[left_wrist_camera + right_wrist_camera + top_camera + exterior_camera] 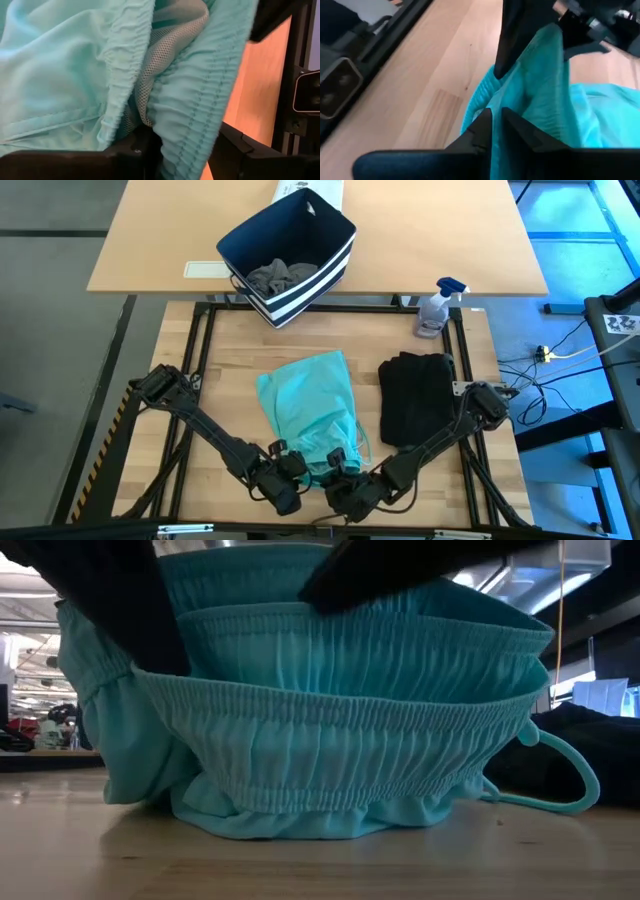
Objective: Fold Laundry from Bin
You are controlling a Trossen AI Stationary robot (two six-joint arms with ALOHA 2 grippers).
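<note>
The light wooden work table (240,370) carries the teal shorts (308,412) at centre and a folded black garment (415,395) to their right. The right gripper grips the waistband at the near edge; the left gripper (290,470) is open around it. The navy bin (290,255) holds grey laundry (280,275) on the far table (160,230), near a spray bottle (437,308).

One teal piece (308,412), one black garment (415,395), one grey garment (280,275), one bin (300,255), one spray bottle (437,308).
</note>
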